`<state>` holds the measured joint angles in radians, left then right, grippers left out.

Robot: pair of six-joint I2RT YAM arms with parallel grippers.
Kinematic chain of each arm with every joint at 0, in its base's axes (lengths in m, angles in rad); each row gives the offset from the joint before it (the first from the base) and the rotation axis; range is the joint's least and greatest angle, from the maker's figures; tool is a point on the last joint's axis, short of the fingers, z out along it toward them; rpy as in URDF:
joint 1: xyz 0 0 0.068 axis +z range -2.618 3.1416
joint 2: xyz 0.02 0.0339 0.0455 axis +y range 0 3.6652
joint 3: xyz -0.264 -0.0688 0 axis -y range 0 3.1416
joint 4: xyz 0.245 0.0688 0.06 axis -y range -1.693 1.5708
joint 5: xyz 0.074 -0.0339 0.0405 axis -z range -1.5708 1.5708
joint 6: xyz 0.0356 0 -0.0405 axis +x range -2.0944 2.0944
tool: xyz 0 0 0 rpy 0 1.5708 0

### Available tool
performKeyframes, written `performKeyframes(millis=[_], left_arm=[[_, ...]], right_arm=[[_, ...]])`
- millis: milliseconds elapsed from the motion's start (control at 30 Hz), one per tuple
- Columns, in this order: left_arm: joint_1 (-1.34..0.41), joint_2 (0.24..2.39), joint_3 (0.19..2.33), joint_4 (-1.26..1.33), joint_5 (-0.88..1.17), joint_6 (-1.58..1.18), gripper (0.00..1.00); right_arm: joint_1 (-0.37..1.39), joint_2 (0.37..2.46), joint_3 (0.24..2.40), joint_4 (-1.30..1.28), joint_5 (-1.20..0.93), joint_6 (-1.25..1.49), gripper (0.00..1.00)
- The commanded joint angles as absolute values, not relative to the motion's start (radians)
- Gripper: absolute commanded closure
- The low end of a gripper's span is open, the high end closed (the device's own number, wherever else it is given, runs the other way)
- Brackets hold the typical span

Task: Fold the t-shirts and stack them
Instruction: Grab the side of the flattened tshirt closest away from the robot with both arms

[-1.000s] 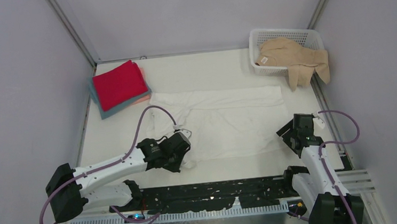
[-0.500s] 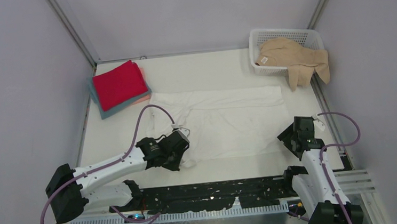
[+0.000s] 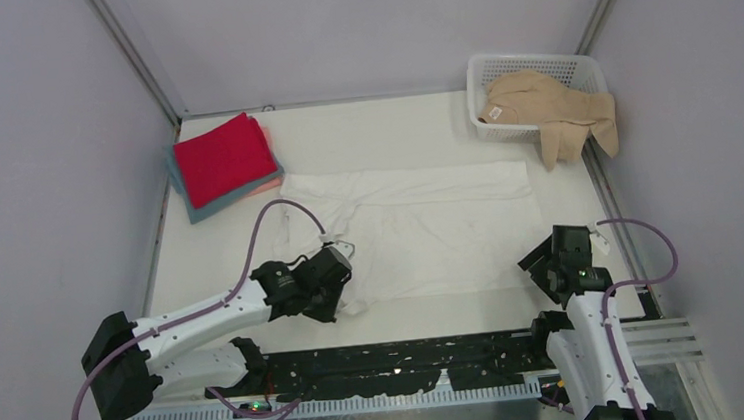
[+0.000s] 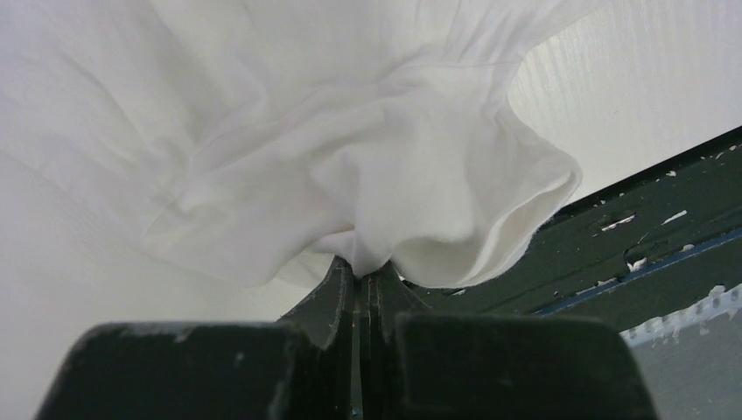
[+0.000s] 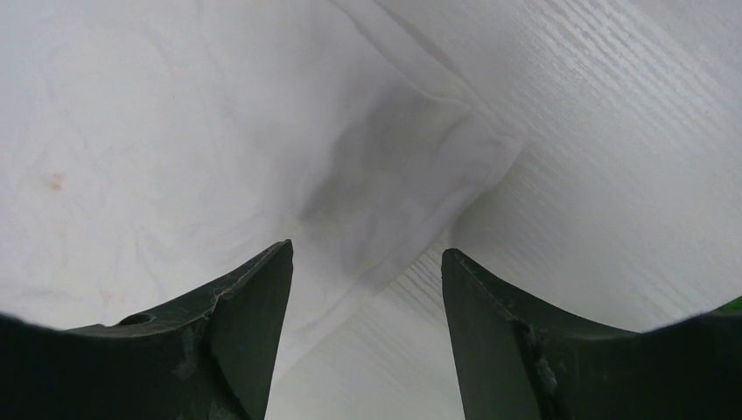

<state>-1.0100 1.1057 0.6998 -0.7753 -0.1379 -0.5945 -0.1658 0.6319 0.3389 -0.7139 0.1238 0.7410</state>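
Though the tan t-shirt [image 3: 553, 112] carries a small pale neck label [image 3: 494, 113], you will find it too small in the top view to read any writing on it. That shirt lies half in the white lattice basket [image 3: 535, 62] at the table's [image 3: 382, 129] far right corner, with one part hanging over the basket's near rim, so its lower side is hidden from you. At the far left sits a stack of folded squares: the red t-shirt [image 3: 226, 158] on top, with only thin edges showing of the teal-blue t-shirt [image 3: 209, 209] and the pink t-shirt [image 3: 270, 184] beneath it. The white t-shirt [image 3: 420, 228] is spread flat across the middle of the table. Your left gripper [image 4: 359, 278] has its jaws pressed together on a bunched fold at the shirt's near left corner, and the cloth billows over the tips so the pinch itself is covered; the dark rail [image 4: 630, 236] shows just past it. Your right gripper [image 5: 367, 254] has its jaws spread wide over the shirt's near right corner, which lies between the fingers [image 5: 245, 306] in the wrist view; whether they touch the cloth you cannot tell, and the top view hides the tips under the wrist.
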Motion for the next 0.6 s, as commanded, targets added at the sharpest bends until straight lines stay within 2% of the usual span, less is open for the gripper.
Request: performKeyframes(millis=[0,233,567], left_arm=[[-1.003,1.09,0.687,-0.712,-0.112,-0.608,1.0],[-1.003,1.118,0.694,-0.695,-0.103,-0.596,1.0],[-0.985,1.101,0.691,-0.676,-0.122,-0.587,1.0]], right_arm=[[-0.168,0.628,0.395,-0.804,0.081,0.781,0.32],[-0.168,0.641,0.455,-0.893,0.124,0.782,0.33],[-0.169,0.795,0.394,-0.753,0.179,0.787,0.44]])
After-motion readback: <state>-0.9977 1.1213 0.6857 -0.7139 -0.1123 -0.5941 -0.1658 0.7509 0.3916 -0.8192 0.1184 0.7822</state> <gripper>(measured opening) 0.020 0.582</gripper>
